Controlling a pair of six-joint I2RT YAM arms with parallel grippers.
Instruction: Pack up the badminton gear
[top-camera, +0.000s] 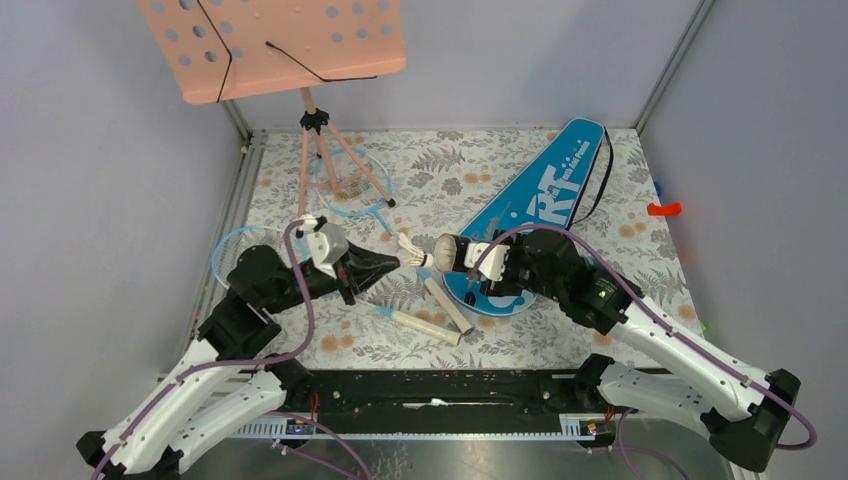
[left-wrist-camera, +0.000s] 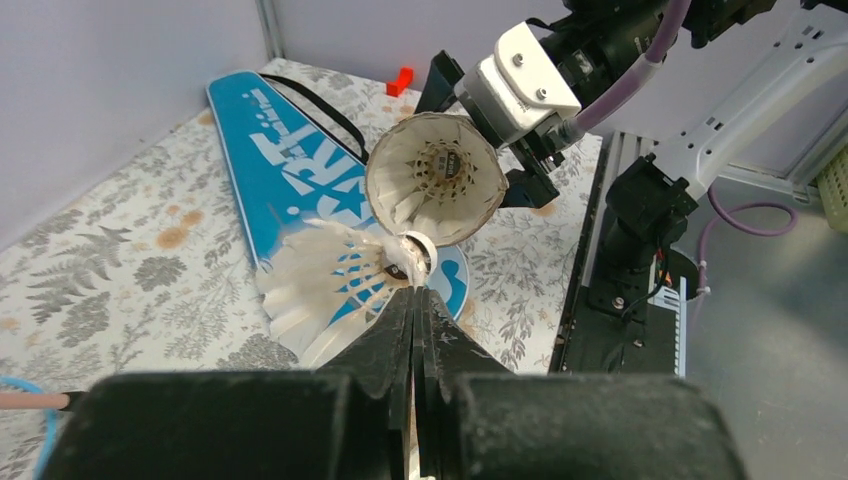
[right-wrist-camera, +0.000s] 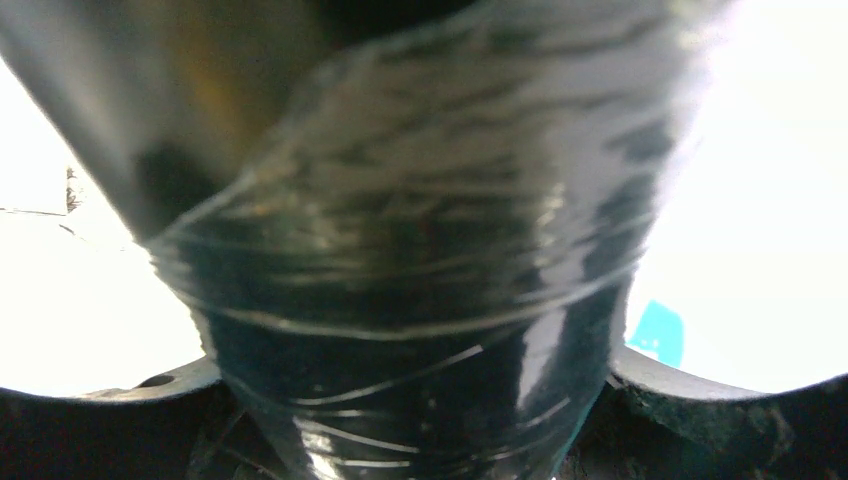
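The left pincer (left-wrist-camera: 415, 297) is closed on the feather end of a small white feather shuttlecock (left-wrist-camera: 320, 285), held just in front of the open mouth of a dark cylindrical tube (left-wrist-camera: 435, 175). The right pincer (top-camera: 482, 260) clamps that tube (its film-wrapped body fills the right wrist view) above the blue racket-shaped "SPORT" bag (top-camera: 545, 200). Two light-blue-framed rackets with cream handles (top-camera: 425, 323) lie on the floral-patterned desk (top-camera: 650, 240)

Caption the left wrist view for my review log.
Left gripper holds a white feather shuttlecock just before the open mouth of the tube, above the blue racket bag.
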